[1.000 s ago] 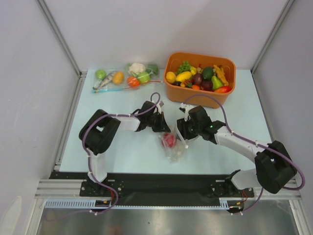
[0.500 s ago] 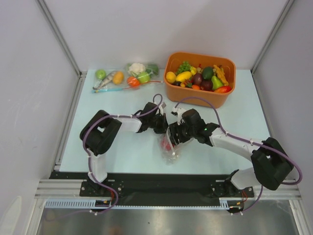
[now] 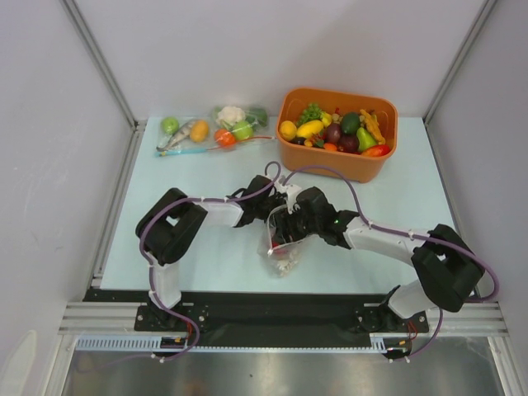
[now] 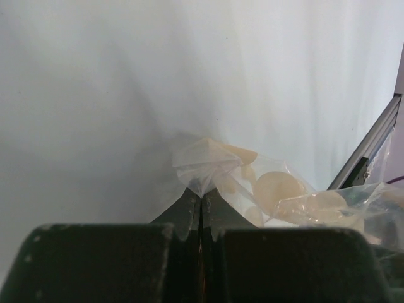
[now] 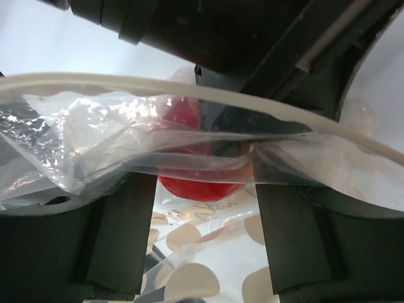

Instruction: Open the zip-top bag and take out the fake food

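Zip-top bag (image 3: 286, 241) is held up over mid-worktop, between the two end effectors and slightly nearer the arm bases than the far wall. Orientation: zip edge is uppermost, at the end effectors. The body hangs and trails toward the near edge, so the long axis runs far-to-near in the top view. Cannot tell whether the bottom corner touches the worktop (image 3: 197, 263). In the right wrist view the pale zip strip (image 5: 95, 81) crosses the frame left to right, sloping down to the right. The red fruit (image 5: 199, 186) sits just under it inside the film; the other pieces cannot be made out. Left end effector (image 4: 201, 197): jaws closed tight, pinching a small fold of the bag's clear plastic at the tips. Right end effector (image 5: 207, 208): jaws stand apart, with the bag mouth lying across the gap and no pinch visible. Surface: pale blue-white, matte. An orange bin (image 3: 337, 161) full of mixed plastic produce stands at the far right. Other clear bags (image 3: 206, 132) of toy food lie at the far left, well apart from the held bag. The enclosure has plain white walls and aluminium frame rails (image 3: 99, 58) at the corners.
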`<state>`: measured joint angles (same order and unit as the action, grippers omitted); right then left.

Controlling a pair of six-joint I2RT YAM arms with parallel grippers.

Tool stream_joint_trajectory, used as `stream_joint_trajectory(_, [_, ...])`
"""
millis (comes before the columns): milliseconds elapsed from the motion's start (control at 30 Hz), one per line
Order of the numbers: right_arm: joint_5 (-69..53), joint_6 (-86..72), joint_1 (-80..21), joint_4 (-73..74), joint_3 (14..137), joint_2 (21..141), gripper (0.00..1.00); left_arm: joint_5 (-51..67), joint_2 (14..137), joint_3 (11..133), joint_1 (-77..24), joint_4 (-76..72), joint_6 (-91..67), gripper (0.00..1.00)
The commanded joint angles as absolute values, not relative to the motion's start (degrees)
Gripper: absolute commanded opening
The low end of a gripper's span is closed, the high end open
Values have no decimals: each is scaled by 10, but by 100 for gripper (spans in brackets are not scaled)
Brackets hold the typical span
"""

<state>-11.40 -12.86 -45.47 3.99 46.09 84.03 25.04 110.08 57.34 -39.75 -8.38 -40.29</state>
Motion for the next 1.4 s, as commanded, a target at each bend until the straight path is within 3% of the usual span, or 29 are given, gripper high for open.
stream_joint_trajectory(0, [-66, -112, -458, 34, 453, 872, 65, 262, 1072, 577, -412, -77, -420, 0])
stream_joint_trajectory(433, [-41, -91, -474, 14, 451, 952, 63, 256, 1052, 580, -426, -77, -435, 0])
stream_joint_trajectory(500, [-38, -85, -476, 18, 451, 955, 54, 255, 1050, 575, -426, -83, -438, 0])
stream_joint_trajectory(533, [-37, -87, -476, 24, 450, 955, 36, 254, 1050, 574, -426, -83, -438, 0])
stream_joint_trajectory(633, [-35, -88, -476, 36, 446, 930, 17, 250, 1051, 574, -425, -80, -433, 0])
stream_joint_trajectory(800, [-32, -91, -474, 66, 450, 863, 0, 237, 1049, 577, -422, -62, -411, 0])
stream_joint_trajectory(1367, [26, -149, -437, 233, 506, 643, 0, 208, 1046, 577, -403, -23, -353, 0])
